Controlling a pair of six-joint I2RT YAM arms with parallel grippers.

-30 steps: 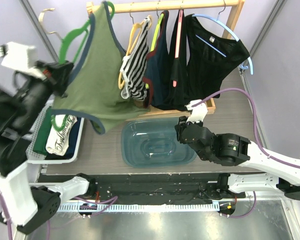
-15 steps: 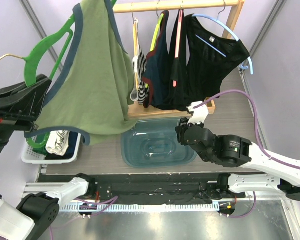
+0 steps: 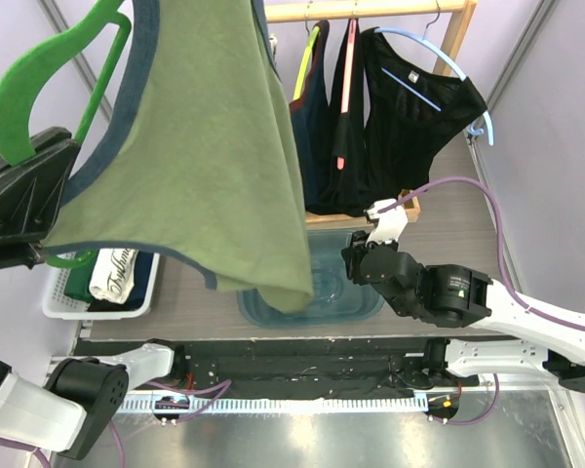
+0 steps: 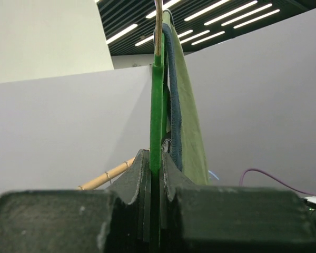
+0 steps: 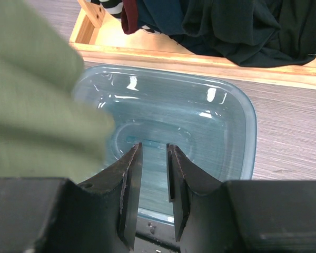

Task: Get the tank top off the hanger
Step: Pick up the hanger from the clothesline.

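**Item 1. Green tank top** [image 3: 205, 146], navy-trimmed.
- Fills the upper left and centre of the overhead view, draped on a green hanger [image 3: 39, 83].
- Its lower hem hangs in front of the left part of a clear blue plastic bin [image 3: 361, 304].
- In the left wrist view the cloth [image 4: 192, 121] runs up the right side of the hanger [image 4: 157, 105], touching it.
- In the right wrist view it is a blurred green mass [image 5: 37, 95] on the left, in front of the bin [image 5: 242, 110].

**Item 2. Left gripper** [image 3: 24, 200], at the left edge of the overhead view.
- It is clamped on the hanger's green plastic, and its wrist view shows the fingers pinching the bar [image 4: 155, 163].
- The tank top spreads up and to the right of it. The fingers grip the hanger, not the cloth.

**Item 3. Right gripper** [image 3: 356, 258], lower centre-right, beside the bin's right end.
- Its fingers are close together with a narrow gap, and nothing is between them [image 5: 154, 153].
- It is apart from the tank top, whose hem lies just to its left.

**Item 4. Surroundings.**
- Wooden rack rail [image 3: 390, 10] along the top.
- Black top [image 3: 419, 107] on a pale blue hanger, with a navy garment [image 3: 317, 146] beside it.
- White basket [image 3: 54, 302] of folded clothes, lower left.
- Purple cable [image 3: 468, 180], right.
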